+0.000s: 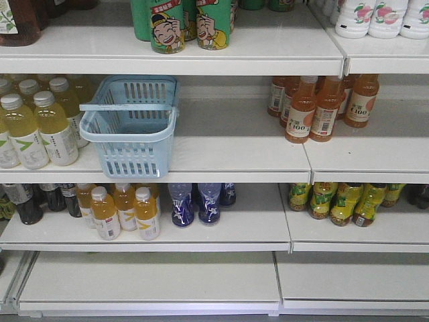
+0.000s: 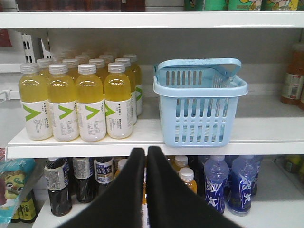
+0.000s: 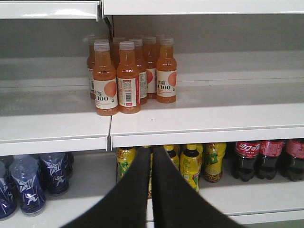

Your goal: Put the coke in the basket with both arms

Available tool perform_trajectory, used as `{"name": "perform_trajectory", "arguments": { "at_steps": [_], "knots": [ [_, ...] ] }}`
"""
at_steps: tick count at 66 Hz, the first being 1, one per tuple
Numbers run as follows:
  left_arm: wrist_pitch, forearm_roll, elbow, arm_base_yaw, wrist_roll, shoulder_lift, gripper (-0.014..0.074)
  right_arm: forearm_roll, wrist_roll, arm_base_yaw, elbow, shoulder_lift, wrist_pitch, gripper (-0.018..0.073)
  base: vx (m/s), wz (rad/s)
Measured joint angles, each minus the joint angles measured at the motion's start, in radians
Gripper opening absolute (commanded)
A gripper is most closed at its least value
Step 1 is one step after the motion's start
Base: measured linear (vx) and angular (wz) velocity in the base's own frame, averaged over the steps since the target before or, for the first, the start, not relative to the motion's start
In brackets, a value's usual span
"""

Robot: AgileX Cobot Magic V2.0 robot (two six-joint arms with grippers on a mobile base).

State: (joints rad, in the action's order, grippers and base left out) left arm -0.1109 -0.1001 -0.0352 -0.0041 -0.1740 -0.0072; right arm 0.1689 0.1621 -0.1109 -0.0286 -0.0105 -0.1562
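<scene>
Basket (image 2: 190,91) upper right of left gripper (image 2: 146,152), at shelf (image 2: 147,130) front edge; yellow bottles (image 2: 78,102) just beside, left. Both claws pressed closed, empty (right gripper (image 3: 152,151) below orange bottles (image 3: 128,76)).

The basket (image 1: 131,127) is pale blue all over, its walls cut with rows of upright slots. The shelf (image 1: 241,144) boards are plain white with a grey back panel. The yellow drinks (image 2: 90,99) carry white labels marked with a green chevron, under silvery-grey caps. The orange juice bottles (image 3: 128,78) have white labels with an orange-pink disc and pale caps. The green cans (image 1: 167,27) show a yellowish cartoon face with black hair. The blue bottles (image 1: 181,204) are violet-blue with white scribbled streaks. The cola bottles (image 3: 247,159) are near-black with red labels and white script. The white bottles (image 1: 352,17) bear pink peach prints. The left gripper (image 2: 146,151) and right gripper (image 3: 151,149) are matt black
</scene>
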Motion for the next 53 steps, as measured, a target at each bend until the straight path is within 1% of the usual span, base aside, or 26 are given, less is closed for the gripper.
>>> {"name": "perform_trajectory", "arguments": {
  "at_steps": [53],
  "knots": [
    [0.0,0.0,0.0,0.0,0.0,0.0,-0.0006,0.0,0.0,0.0,0.0,0.0,0.0,-0.0002,0.0,0.0]
  ]
}}
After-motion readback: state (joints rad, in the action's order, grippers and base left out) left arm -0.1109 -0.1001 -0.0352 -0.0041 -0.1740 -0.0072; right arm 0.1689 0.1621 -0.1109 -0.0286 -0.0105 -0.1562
